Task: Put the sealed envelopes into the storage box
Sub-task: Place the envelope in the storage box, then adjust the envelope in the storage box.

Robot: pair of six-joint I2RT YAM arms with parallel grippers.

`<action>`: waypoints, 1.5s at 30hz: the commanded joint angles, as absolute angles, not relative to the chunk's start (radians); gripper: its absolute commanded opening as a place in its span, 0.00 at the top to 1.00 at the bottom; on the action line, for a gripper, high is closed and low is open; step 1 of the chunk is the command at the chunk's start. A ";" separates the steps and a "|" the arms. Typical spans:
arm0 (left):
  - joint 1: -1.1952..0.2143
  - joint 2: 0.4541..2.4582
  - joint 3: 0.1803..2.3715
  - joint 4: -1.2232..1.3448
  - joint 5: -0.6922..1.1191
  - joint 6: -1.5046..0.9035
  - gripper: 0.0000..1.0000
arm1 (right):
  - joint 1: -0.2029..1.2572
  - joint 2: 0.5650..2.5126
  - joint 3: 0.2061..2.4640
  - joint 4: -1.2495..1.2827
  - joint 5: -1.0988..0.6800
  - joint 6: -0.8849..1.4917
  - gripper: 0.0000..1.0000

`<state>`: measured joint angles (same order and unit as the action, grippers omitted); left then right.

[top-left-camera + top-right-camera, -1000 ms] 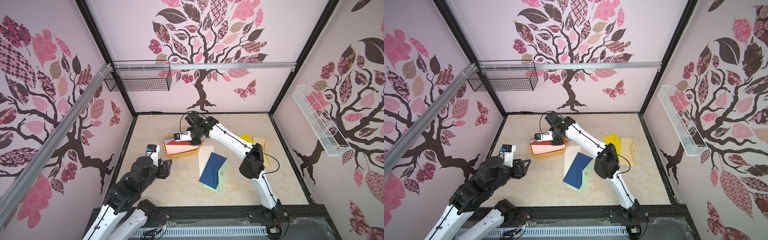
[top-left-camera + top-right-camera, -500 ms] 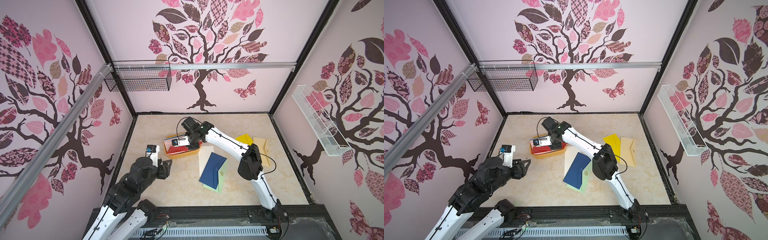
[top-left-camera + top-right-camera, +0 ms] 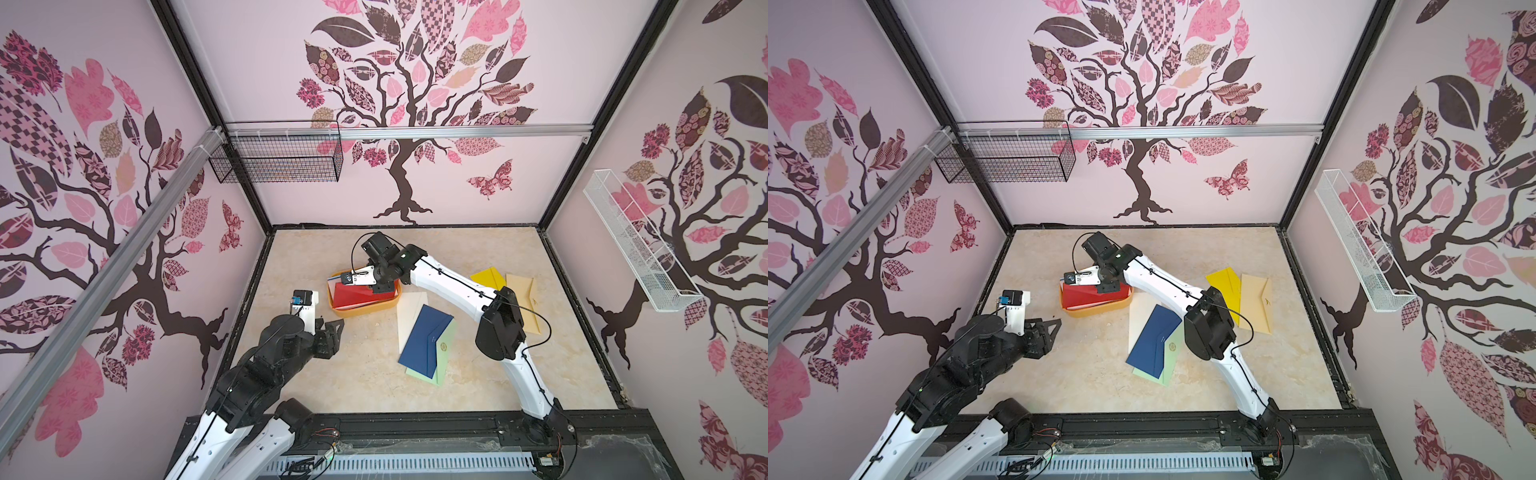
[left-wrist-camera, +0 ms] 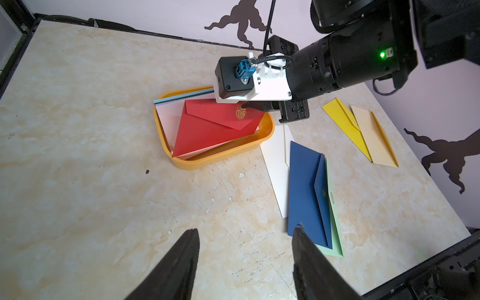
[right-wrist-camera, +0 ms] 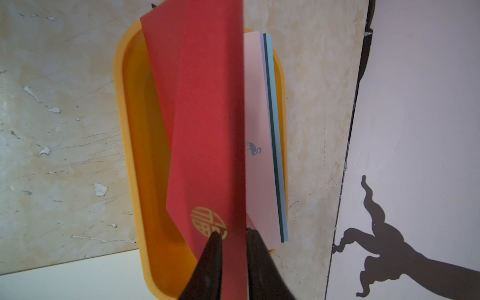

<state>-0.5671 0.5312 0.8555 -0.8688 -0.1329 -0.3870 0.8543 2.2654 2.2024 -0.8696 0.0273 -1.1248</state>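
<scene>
The orange-yellow storage box [image 3: 361, 312] [image 4: 220, 159] stands left of the table's middle. In it a red envelope [image 3: 355, 297] [image 5: 202, 117] leans askew on a pink envelope [image 5: 257, 155] and a light blue one [image 5: 275, 130]. My right gripper [image 5: 232, 233] [image 3: 379, 286] is over the box's middle. Its jaws stand slightly apart around the red envelope's edge by the gold emblem, so it is open. A navy envelope [image 3: 424, 340], a pale green one [image 3: 444, 358] and a cream one [image 3: 409, 311] overlap on the table. A yellow [image 3: 488, 277] and a tan envelope [image 3: 523, 299] lie further right. My left gripper [image 4: 245, 231] [image 3: 332, 328] hovers open and empty.
A black wire basket [image 3: 278, 158] hangs on the back wall at the left, and a white wire basket [image 3: 631, 241] on the right wall. Walls close the table on three sides. My right arm [image 3: 453, 286] reaches across above the loose envelopes.
My right gripper has brought the red envelope down into the box, over the pink one, and its jaws have parted a little. The left arm has stayed still.
</scene>
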 commanded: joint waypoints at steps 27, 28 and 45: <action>-0.263 1.077 1.220 -0.865 0.250 -0.208 0.31 | 0.651 1.638 1.417 -0.281 -0.326 -0.184 0.67; -0.200 1.128 1.236 -0.864 0.300 -0.211 0.31 | 0.651 1.584 1.348 -0.268 -0.338 -0.165 0.67; 0.031 1.726 1.443 -0.729 0.472 -0.132 0.37 | 0.650 1.019 0.804 -0.260 -0.418 -0.063 0.65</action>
